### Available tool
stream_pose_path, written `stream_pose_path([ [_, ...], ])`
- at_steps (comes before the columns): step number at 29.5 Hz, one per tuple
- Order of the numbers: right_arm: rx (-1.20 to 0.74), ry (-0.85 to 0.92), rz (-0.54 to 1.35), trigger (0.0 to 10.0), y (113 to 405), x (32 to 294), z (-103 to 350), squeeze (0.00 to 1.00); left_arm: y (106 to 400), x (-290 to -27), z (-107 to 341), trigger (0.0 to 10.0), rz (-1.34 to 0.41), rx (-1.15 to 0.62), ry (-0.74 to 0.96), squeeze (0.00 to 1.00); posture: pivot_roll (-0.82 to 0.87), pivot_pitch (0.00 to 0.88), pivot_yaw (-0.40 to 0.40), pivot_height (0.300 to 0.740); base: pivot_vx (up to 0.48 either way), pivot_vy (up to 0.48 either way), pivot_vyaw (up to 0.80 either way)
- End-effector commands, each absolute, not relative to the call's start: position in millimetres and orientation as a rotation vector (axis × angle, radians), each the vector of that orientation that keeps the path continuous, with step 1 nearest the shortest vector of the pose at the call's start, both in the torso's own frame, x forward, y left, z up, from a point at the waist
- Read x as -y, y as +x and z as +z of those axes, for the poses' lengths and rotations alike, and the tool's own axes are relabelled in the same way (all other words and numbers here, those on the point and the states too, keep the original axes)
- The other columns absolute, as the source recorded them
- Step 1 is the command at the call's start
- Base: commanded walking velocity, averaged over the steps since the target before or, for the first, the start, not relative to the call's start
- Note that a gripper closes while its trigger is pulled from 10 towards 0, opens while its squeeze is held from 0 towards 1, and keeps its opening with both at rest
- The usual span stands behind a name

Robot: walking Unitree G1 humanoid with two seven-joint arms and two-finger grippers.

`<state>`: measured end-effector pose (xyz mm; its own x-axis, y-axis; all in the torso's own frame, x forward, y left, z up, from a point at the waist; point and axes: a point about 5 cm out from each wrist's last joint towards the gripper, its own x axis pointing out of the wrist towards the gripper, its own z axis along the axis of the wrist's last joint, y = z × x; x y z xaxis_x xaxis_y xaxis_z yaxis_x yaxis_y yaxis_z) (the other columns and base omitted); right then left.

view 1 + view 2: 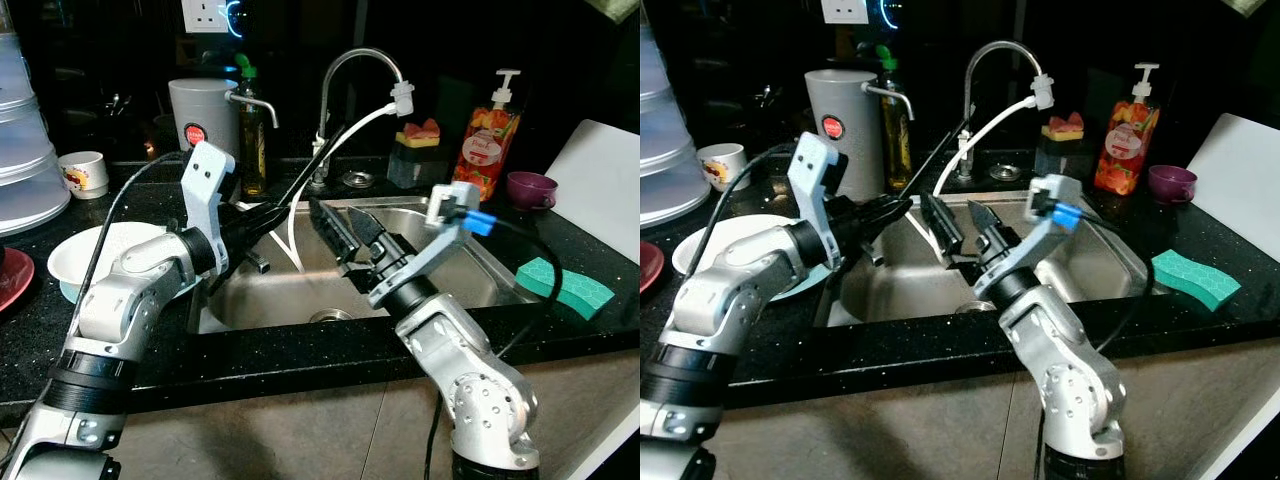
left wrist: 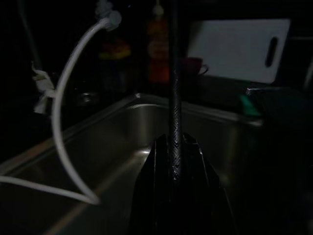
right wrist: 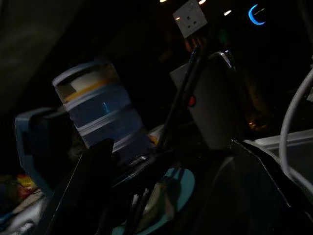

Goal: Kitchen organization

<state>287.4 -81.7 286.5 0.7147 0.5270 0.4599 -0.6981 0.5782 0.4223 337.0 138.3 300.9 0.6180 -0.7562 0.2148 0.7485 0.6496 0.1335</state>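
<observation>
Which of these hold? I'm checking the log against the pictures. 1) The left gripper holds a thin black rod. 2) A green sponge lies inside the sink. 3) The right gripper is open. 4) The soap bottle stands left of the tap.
1) True: the left gripper is shut on a thin black rod.
2) False: the green sponge lies on the counter right of the sink.
3) True: the right gripper is open over the sink.
4) False: the soap bottle stands right of the tap.

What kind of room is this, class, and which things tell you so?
Most likely a home kitchen: a steel sink with a tap set in a black counter, a soap bottle and a sponge nearby.
</observation>
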Motion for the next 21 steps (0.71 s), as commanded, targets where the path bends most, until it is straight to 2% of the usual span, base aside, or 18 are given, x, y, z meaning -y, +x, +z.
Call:
stream_pose_path([
  [1, 0.291, 0.652, 0.76, 10.0, 285, 79, 288, 0.0, 333, -134, 296, 10.0, -0.915, 0.245, 0.008, 0.0, 0.05, 0.057, -0.015, 0.74, 0.0, 0.0, 0.0],
  [8, 0.262, 0.585, 0.683, 10.0, 291, 85, 286, 0.0, 313, -124, 296, 10.0, -1.061, 0.246, 0.01, 0.0, 0.05, 0.061, -0.023, 0.74, 0.0, 0.0, 0.0],
  [21, 0.256, 0.581, 0.668, 10.0, 294, 90, 288, 0.0, 302, -118, 291, 10.0, -1.139, 0.211, 0.076, 0.0, 0.05, 0.053, -0.027, 0.74, 0.0, 0.0, 0.0],
])
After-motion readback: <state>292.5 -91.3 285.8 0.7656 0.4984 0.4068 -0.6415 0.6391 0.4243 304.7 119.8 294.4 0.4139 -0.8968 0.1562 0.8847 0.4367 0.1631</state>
